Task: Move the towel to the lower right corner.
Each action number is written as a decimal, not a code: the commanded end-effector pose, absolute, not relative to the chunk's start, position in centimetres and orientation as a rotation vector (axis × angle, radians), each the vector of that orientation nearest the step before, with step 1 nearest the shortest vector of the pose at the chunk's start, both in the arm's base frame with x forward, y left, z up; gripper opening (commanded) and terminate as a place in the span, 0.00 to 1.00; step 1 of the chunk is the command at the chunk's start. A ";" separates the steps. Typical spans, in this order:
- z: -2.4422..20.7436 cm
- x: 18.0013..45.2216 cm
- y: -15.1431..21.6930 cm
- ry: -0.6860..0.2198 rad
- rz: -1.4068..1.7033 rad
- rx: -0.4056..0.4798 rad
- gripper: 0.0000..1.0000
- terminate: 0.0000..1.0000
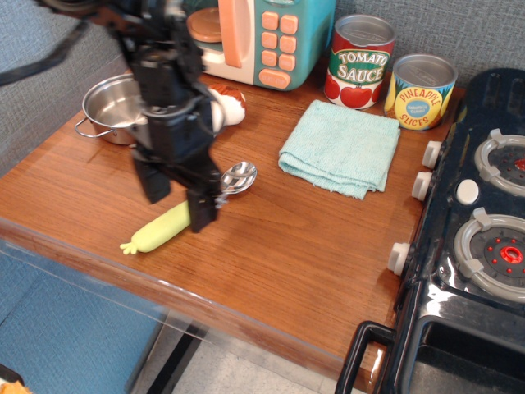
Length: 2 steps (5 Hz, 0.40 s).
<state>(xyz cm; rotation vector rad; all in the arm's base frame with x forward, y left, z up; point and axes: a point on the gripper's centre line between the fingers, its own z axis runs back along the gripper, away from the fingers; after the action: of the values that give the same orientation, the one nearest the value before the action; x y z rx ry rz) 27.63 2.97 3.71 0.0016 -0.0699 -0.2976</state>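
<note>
The towel [340,148], a light aqua folded cloth, lies on the wood tabletop at the back right, just in front of the two cans. The lower right corner [344,304] of the table is bare wood beside the toy stove. My gripper [179,203] hangs over the left part of the table, well left of the towel, above the spoon's yellow handle. Its two black fingers are spread apart and hold nothing.
A spoon with a yellow handle [189,209] lies under the gripper. A toy mushroom [225,103] and a steel pot [115,107] sit behind it. A toy microwave [246,37], a tomato sauce can [361,61] and a pineapple can [420,92] line the back. A black toy stove [476,230] borders the right.
</note>
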 end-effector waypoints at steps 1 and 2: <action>6.8 36.6 -3.8 -0.295 -0.352 0.003 1.00 0.00; 7.8 40.9 -5.4 -0.344 -0.278 -0.048 1.00 0.00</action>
<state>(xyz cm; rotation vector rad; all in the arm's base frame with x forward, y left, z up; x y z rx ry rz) 40.31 -5.53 5.19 -0.0539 -0.2779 -0.2661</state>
